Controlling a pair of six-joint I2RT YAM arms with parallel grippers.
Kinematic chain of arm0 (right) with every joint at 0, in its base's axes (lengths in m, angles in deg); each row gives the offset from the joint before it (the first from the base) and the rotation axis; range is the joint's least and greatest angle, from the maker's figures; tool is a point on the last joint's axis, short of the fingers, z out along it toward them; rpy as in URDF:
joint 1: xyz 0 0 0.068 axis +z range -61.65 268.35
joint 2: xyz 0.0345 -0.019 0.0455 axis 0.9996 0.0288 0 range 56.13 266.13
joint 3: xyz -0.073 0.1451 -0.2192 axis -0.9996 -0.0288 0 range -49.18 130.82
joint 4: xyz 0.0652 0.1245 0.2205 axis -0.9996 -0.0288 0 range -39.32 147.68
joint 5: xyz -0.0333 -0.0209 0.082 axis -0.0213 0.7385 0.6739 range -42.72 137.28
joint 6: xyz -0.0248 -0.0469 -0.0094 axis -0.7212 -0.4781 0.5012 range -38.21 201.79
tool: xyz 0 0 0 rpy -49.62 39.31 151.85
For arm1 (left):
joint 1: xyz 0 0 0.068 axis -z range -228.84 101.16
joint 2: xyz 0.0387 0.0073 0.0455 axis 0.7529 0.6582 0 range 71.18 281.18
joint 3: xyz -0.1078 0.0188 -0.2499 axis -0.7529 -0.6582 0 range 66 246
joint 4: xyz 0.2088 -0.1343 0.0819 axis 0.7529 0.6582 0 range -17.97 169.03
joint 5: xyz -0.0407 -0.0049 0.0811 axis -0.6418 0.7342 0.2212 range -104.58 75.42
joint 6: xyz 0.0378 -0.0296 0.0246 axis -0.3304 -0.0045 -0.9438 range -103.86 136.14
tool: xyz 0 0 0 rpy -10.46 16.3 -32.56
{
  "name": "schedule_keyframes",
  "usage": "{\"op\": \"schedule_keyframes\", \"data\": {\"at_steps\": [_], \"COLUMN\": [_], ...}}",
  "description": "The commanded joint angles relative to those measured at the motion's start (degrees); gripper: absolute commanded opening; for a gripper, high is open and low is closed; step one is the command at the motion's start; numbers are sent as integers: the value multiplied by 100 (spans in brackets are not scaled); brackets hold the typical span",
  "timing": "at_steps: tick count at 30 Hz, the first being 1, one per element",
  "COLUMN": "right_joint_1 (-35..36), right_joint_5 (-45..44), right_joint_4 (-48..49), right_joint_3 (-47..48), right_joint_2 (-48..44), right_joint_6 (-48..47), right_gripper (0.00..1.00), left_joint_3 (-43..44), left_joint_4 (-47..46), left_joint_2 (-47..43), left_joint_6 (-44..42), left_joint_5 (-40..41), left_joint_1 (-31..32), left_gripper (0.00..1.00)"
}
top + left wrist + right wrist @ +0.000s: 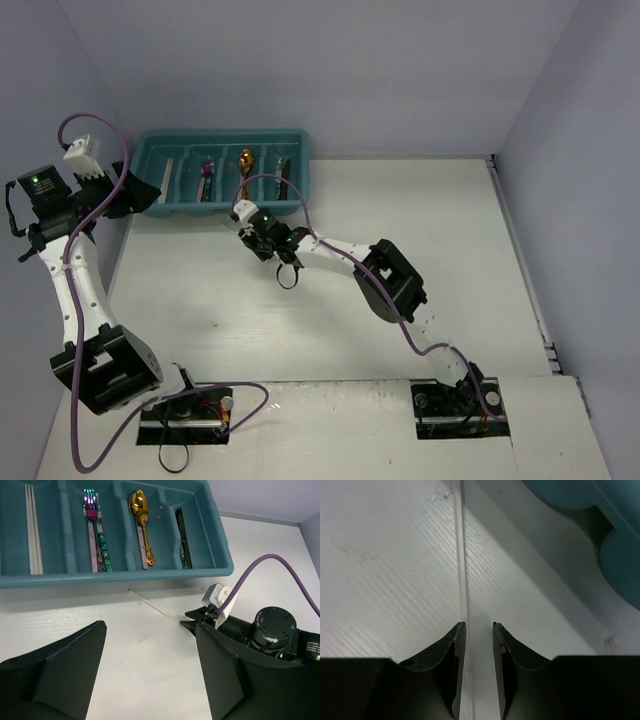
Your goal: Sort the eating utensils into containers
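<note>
White surface (450,220) boxed in by pale walls (350,60). Right pincer (479,626) low over it, narrowly spread; a clear chopstick (462,575) lies in the gap, hugging one finger, and runs ahead toward the teal tray (620,560). Left pincer (150,625) spread wide, facing that tray

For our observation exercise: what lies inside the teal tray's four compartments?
In the teal tray, left to right: white chopsticks, a rainbow-tinted fork, a gold spoon, a black knife. Pink and green handles show beneath the last three.
</note>
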Motion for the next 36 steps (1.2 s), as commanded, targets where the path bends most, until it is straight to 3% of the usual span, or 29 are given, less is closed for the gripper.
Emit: {"op": "schedule_keyframes", "data": {"at_steps": [1, 11, 14, 17, 25, 28, 31, 36], "right_joint_1": [-40, -40, -50, -110, -137, -126, -94, 40], "right_joint_5": [492, 558, 653, 841, 1067, 1056, 1027, 933], "right_joint_4": [303, 237, -27, -380, -599, -599, -604, -599], "right_joint_3": [245, 97, 83, 12, -931, -1205, -1533, -2035], "right_joint_2": [15, 83, 103, 84, -739, -1151, -1713, -2445], "right_joint_6": [-184, -259, -291, -342, -779, -1027, -1535, -2436], "right_gripper": [25, 27, 21, 2, 0, 0, 0, 0], "left_joint_3": [171, 225, 293, 387, 413, 139, -36, -94], "left_joint_4": [-228, -94, -18, 76, 257, 333, 942, 2322], "left_joint_2": [-108, -86, -77, -51, -110, -205, -163, 41], "left_joint_6": [84, 42, 12, -22, -445, -1242, -2619, -5026], "left_joint_5": [-174, -170, -170, -170, -504, -1036, -1459, -1224], "left_joint_1": [-22, -24, -22, -22, -30, -20, 55, 431], "left_gripper": [70, 70, 70, 70, 70, 70, 70, 70]}}
